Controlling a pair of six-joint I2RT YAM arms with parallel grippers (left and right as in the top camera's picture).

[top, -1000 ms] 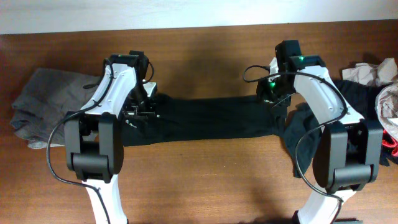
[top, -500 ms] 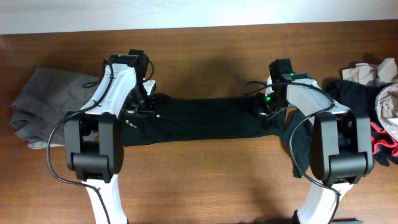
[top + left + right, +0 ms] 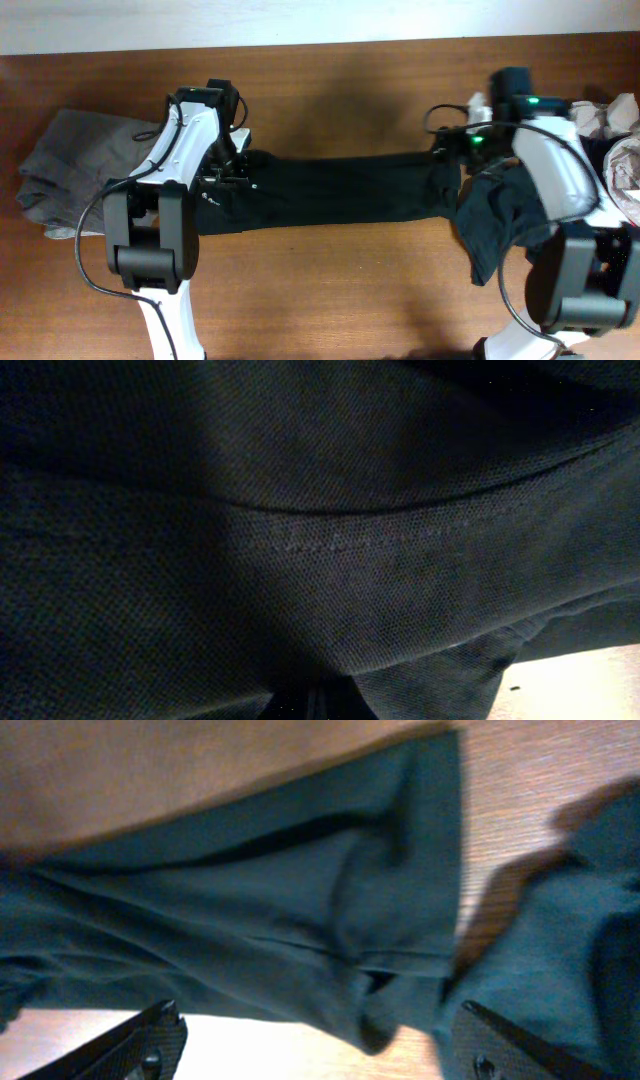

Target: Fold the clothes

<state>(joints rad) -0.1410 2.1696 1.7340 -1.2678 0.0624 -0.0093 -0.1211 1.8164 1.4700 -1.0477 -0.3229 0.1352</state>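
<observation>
A black T-shirt (image 3: 330,190) lies pulled out in a long band across the middle of the wooden table (image 3: 330,290), a small white logo (image 3: 212,200) near its left end. My left gripper (image 3: 232,170) is shut on that left end; in the left wrist view black cloth (image 3: 350,540) with a stitched seam fills the picture and hides all but the tips of the jaws. My right gripper (image 3: 455,150) hangs open just above the band's right end. In the right wrist view its fingers (image 3: 150,1040) stand wide apart, with the hemmed cloth end (image 3: 250,900) lying loose beyond them.
A crumpled grey garment (image 3: 70,170) lies at the left edge. More dark cloth (image 3: 490,230) bunches under the right arm. A pile of beige and light garments (image 3: 605,120) sits at the far right, a red-and-black piece (image 3: 625,235) below it.
My right gripper has opened, let go of the shirt's right end, and pulled back to the right. The left gripper and its end of the shirt have stayed put.
</observation>
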